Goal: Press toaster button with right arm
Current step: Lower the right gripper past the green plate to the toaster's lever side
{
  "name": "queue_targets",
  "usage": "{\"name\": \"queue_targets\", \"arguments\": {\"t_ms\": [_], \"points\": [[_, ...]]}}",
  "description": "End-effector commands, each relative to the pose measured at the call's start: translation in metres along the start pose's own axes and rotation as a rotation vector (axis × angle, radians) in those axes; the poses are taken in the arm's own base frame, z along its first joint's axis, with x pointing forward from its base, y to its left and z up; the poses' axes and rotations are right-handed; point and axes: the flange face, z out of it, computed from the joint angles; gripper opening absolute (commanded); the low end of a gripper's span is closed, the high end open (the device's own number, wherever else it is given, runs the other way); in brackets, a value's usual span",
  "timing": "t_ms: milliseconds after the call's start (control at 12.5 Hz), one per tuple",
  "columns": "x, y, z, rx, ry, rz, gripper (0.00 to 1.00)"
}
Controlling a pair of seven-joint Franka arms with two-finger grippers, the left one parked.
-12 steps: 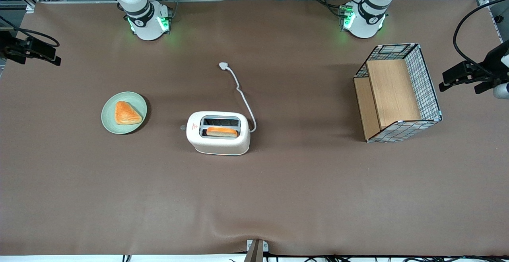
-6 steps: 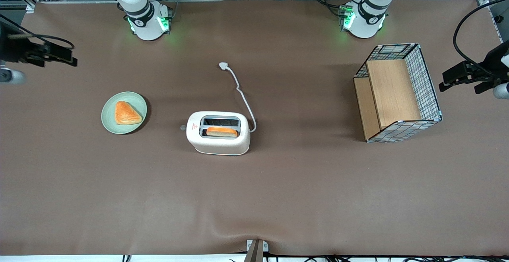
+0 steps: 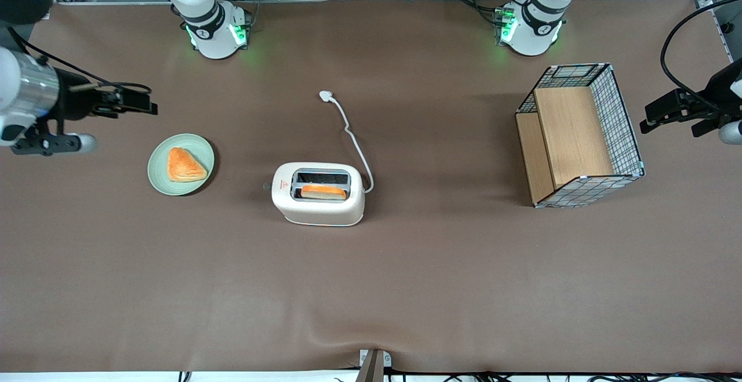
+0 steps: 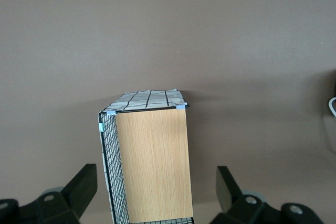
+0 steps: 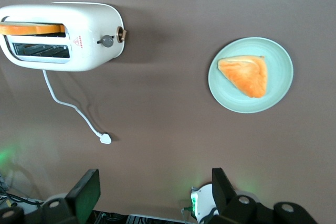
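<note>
Here the open jaws of the gripper (image 3: 142, 101) hover well apart from the rounded toaster (image 3: 318, 194).

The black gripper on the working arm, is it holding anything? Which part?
Nothing. The gripper is open and empty, up above the table near the plate, well away from the toaster and its button.

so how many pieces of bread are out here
2. One slice stands in the toaster slot nearer the front camera; one triangular piece lies on the green plate, toward the working arm's end. The gripper hovers open near that plate, holding nothing.
</note>
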Motion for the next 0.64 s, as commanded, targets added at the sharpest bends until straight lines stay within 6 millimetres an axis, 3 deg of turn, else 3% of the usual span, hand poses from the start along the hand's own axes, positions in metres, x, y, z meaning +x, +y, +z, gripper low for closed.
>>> {"name": "queue_targets", "arguments": {"t_ms": [0,160,240,400,480,560], "points": [[0.015,-0.019,0.013,0.01,0.0,-0.005,0.83],[0.028,-0.033,0.027,0.045,-0.004,-0.025,0.74],[0.036,-0.038,0.036,0.07,-0.014,-0.029,0.59],[0.056,-0.039,0.06,0.106,-0.031,-0.02,0.08],[0.064,-0.039,0.071,0.126,-0.029,-0.016,0.0],[0.073,-0.045,0.086,0.132,-0.018,-0.015,0.0]]}}
